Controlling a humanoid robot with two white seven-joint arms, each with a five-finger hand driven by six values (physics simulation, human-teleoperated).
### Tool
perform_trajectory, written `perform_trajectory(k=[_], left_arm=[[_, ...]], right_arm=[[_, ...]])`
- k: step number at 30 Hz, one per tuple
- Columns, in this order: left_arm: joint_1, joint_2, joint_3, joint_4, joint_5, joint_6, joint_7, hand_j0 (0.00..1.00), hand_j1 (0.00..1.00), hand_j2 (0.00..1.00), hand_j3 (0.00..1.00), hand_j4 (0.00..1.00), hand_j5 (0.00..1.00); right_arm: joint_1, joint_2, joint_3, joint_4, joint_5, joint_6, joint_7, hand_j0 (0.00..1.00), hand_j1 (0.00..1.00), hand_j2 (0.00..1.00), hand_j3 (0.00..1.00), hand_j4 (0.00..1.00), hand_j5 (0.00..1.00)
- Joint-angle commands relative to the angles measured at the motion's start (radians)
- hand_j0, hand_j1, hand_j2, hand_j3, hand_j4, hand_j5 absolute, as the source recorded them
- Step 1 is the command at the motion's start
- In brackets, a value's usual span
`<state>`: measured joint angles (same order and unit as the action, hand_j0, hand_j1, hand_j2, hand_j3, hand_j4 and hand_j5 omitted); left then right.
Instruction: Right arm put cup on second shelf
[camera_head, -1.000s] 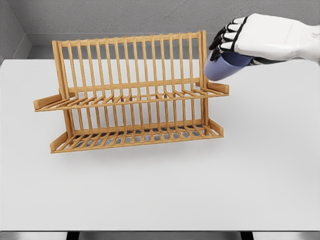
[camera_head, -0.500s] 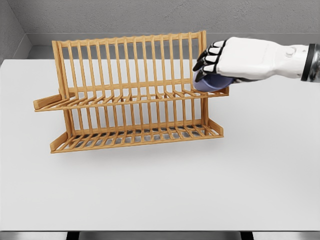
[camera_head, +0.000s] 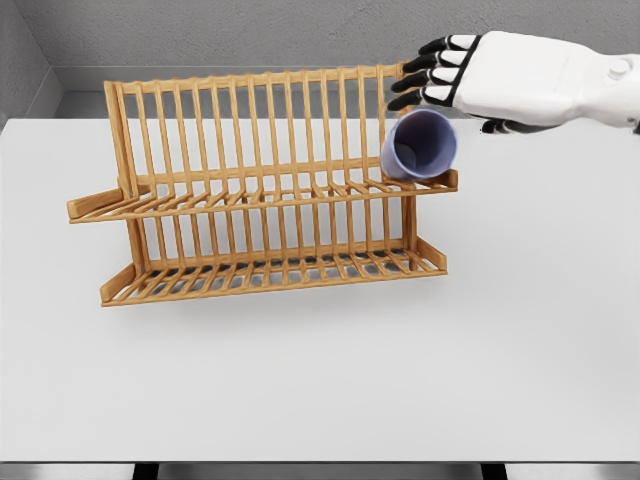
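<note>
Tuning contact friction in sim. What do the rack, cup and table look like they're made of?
Rack: looks like light wood or bamboo, with an orange-tan tone, thin slats and a satin finish. Cup: probably plastic or glazed ceramic, uniform blue-violet, smooth, with no pattern; the render leaves it open. Table: plain white matte surface, possibly laminate, with no grain or texture showing.

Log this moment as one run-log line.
right hand: open, above cup | cup: tilted on rack's upper shelf, right end, mouth facing camera | left arm: unseen
</note>
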<state>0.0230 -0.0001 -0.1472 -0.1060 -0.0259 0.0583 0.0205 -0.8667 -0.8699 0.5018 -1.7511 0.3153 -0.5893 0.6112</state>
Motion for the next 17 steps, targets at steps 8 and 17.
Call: perform_trajectory(k=[8,17], left_arm=[[0.0,0.0,0.0,0.0,0.0,0.0,0.001,1.0,1.0,1.0,1.0,1.0,1.0],[0.0,0.0,-0.002,0.0,0.001,0.0,0.002,1.0,1.0,1.0,1.0,1.0,1.0]], right_arm=[[0.376,0.011,-0.431,0.22,-0.007,-0.022,0.0,1.0,1.0,1.0,1.0,1.0,1.0],[0.471,0.198,-0.428,0.226,0.071,-0.022,0.0,1.0,1.0,1.0,1.0,1.0,1.0]])
